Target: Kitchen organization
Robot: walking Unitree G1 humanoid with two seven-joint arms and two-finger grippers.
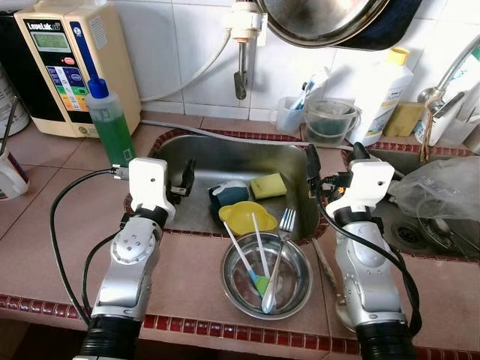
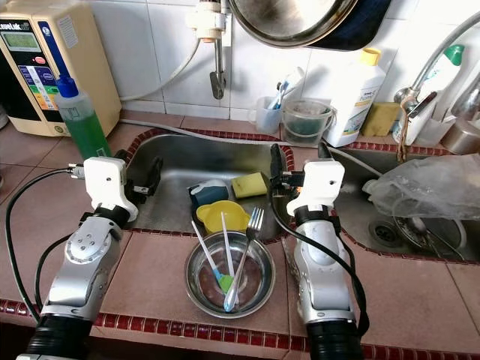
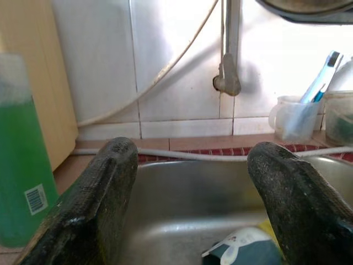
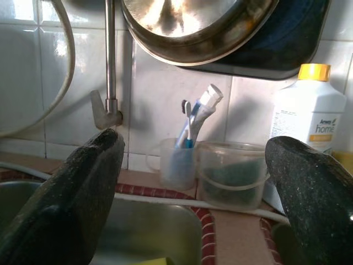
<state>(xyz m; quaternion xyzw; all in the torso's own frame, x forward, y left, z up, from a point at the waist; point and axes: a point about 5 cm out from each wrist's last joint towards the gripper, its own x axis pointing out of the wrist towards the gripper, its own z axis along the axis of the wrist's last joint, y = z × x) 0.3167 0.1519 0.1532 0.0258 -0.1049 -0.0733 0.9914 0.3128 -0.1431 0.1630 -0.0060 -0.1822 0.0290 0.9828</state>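
Steel bowl (image 1: 300, 289) on the worktop (image 1: 187, 262), just before the sink (image 1: 199, 161), holding a fork (image 1: 279, 251) and two utensils. Sink contains a yellow sponge (image 1: 268, 185) and yellow cup (image 1: 247, 216). Left hand (image 1: 184, 180) and right hand (image 1: 334, 161) both spread apart, empty.

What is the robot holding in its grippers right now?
Nothing. The left gripper and right gripper are both open over the sink.

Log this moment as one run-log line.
left gripper: open, over sink left edge | right gripper: open, at sink's right rim | steel bowl: on counter, holds fork, utensils
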